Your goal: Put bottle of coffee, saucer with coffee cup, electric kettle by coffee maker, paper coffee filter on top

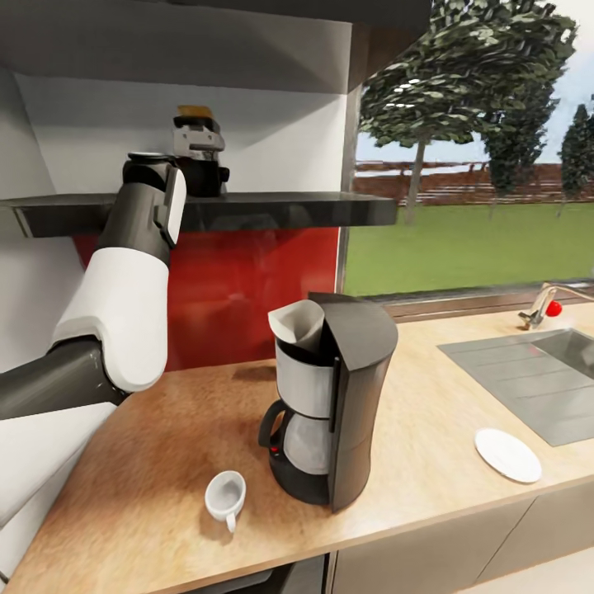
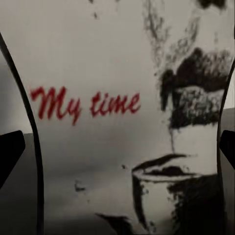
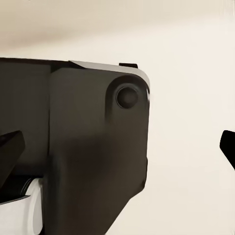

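Setting: kitchen with a wooden tabletop (image 1: 190,429), a red back panel, a window onto lawn and trees, and a steel sink (image 1: 536,379) at the right.
Shelf: dark shelf (image 1: 272,210) fixed to the wall above the tabletop.
Coffee maker: black coffee maker (image 1: 338,396) stands upright near the middle of the tabletop, its glass carafe facing the robot's left.
Filter: white paper coffee filter (image 1: 299,323) sits on top of the coffee maker, above the carafe.
Cup: white coffee cup (image 1: 225,497) rests on the tabletop near the front edge, just beside the coffee maker's base, handle toward the front edge.
Saucer: white saucer (image 1: 507,454) lies flat on the tabletop near the sink, well apart from the cup, on the other side of the coffee maker.
Left arm: raised to the shelf, with the left claw (image 1: 198,157) at shelf height.
Bottle: bottle of coffee (image 2: 122,112) stands on the shelf right against the left claw; in the left wrist view its label reads "My time" over a printed cup, with dark fingers (image 2: 11,152) spread at either side of it. Whether the pads touch it cannot be told.
Right claw: in the right wrist view the right claw (image 3: 122,152) has its fingertips (image 3: 10,149) spread wide apart, holding nothing, with a dark robot part before a pale wall.
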